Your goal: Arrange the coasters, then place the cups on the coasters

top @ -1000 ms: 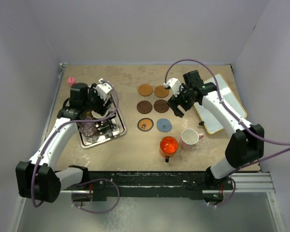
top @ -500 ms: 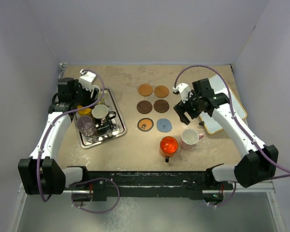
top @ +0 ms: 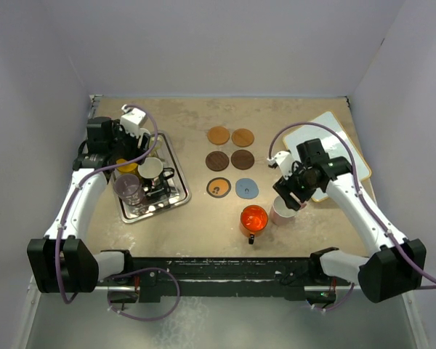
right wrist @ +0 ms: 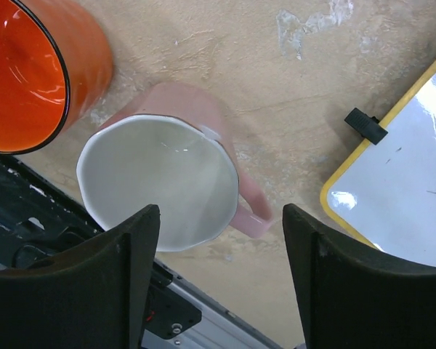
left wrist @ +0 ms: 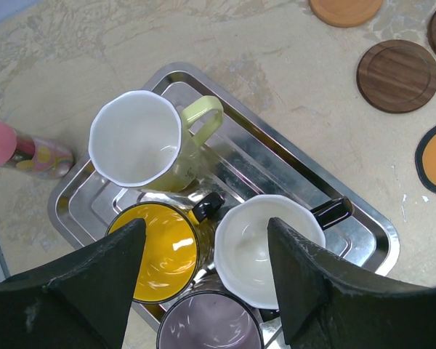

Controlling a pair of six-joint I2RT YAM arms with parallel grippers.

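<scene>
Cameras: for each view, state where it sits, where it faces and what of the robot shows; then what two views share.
Top external: fixed above and behind the arms, facing down at the table; both arms show, bases at bottom.
Left wrist: on the left arm, facing down into the silver tray; the left gripper shows at bottom.
Right wrist: on the right arm, facing down at the pink mug; the right gripper straddles it.
Shared: top external and right wrist both show the pink mug and red-orange mug.
</scene>
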